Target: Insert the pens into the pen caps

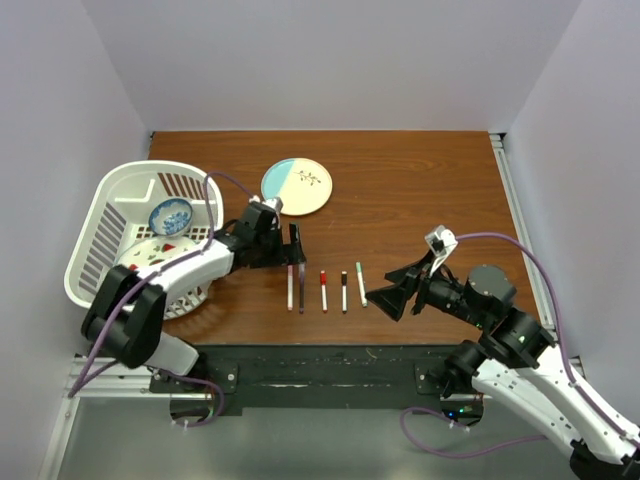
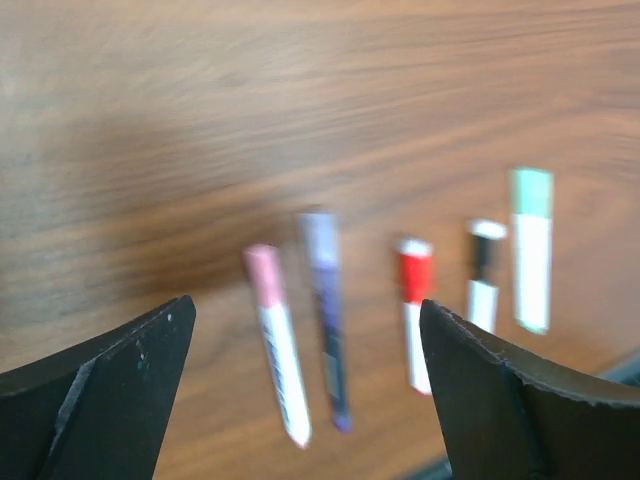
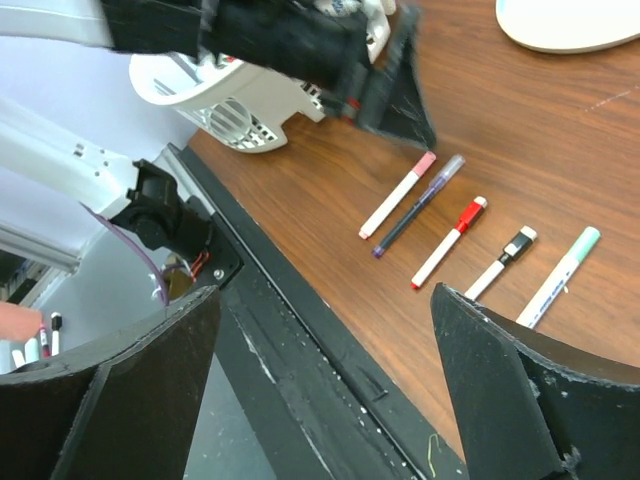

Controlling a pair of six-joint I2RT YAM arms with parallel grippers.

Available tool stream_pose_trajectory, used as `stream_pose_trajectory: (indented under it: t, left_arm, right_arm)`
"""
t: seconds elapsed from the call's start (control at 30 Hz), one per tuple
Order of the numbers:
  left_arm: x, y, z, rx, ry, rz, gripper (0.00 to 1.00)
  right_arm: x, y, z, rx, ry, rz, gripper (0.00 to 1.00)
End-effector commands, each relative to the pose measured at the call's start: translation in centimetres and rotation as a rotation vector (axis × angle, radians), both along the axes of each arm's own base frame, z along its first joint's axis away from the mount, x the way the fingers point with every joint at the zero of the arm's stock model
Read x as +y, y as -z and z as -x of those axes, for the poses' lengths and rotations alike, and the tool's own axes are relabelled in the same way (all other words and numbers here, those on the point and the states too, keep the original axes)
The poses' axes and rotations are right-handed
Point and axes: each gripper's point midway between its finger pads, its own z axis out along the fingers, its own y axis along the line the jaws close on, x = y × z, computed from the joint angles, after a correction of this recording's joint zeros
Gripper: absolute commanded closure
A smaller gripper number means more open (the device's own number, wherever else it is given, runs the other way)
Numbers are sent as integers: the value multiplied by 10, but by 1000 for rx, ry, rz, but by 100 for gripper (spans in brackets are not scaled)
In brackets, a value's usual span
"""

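Note:
Five pens lie side by side on the wooden table, each with its cap seated on its far end: pink-capped (image 1: pixel 290 286), dark purple (image 1: pixel 301 292), red-capped (image 1: pixel 323 291), black-capped (image 1: pixel 344 292), green-capped (image 1: pixel 361 284). My left gripper (image 1: pixel 294 247) is open and empty just behind the pink and purple pens; in its wrist view the pink-capped pen (image 2: pixel 277 340) and the purple pen (image 2: pixel 328 320) lie between the fingers. My right gripper (image 1: pixel 390 297) is open and empty, right of the green pen; its wrist view shows the row, red-capped pen (image 3: pixel 448 241) in the middle.
A white basket (image 1: pixel 100 215) holding a blue bowl (image 1: pixel 170 215) stands at the left. A cream and blue plate (image 1: pixel 297 186) lies behind the pens. The black rail (image 1: pixel 320 355) runs along the table's near edge.

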Motion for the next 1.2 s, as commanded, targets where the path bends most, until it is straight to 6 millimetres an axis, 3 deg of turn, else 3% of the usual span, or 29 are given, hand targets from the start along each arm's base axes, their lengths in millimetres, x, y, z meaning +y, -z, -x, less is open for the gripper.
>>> stream_pose_trajectory:
  t: [0.0,0.03,0.13,0.33,0.4,0.57,1.17]
  left_arm:
    - [-26,-102,-6,-225,161,181,0]
    - [-28,-123,-1,-281,189,212,0]
    - [-30,-161,20,-400,317,269,0]
    - [-28,-203,71,-623,497,400,0]
    - [-24,-204,85,-672,528,419,0]
    - [-25,-222,96,-736,565,463,0]
    - [-25,-228,102,-749,580,488,0]
  right_arm:
    - [-10,-24,-4,-44,55,-3,6]
    - [-12,-23,-4,-39,63,8,5]
    - [-22,-31,-7,-46,115,18,2]
    - [-49,-42,-18,-25,294,-9,1]
    - [-59,-41,-22,-12,358,-13,1]
    - [-74,-34,-30,6,461,-5,1]
    - [-66,-24,-34,37,442,27,1]
